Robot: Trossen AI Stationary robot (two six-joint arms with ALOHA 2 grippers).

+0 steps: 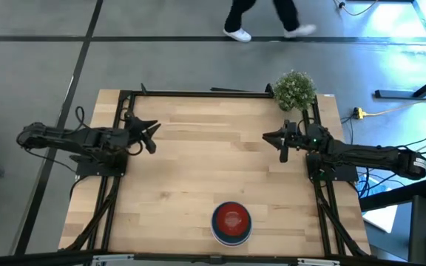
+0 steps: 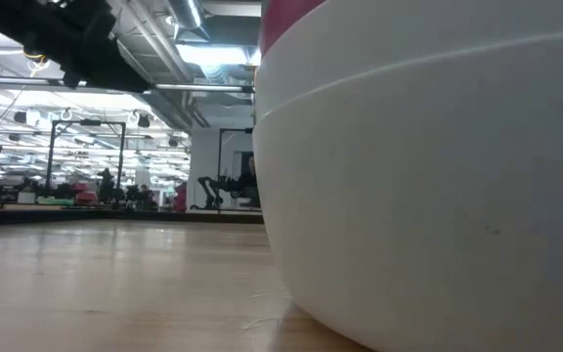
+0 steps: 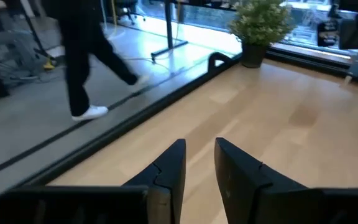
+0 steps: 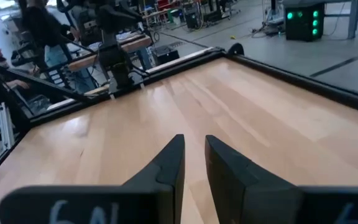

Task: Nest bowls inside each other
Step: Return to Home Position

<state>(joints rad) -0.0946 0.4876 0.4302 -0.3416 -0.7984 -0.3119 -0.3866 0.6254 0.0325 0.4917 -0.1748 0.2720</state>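
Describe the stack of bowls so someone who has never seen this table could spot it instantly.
Start at the wooden table, go to the middle of the edge farthest from the potted plant. The bowl stack sits there, away from the left hand and right hand. It is the only smooth round thing: red centre, blue rim, white beneath.

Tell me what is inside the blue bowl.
A dark red bowl nests in the blue bowl; anything under it is covered. Left gripper and right gripper wait aside.
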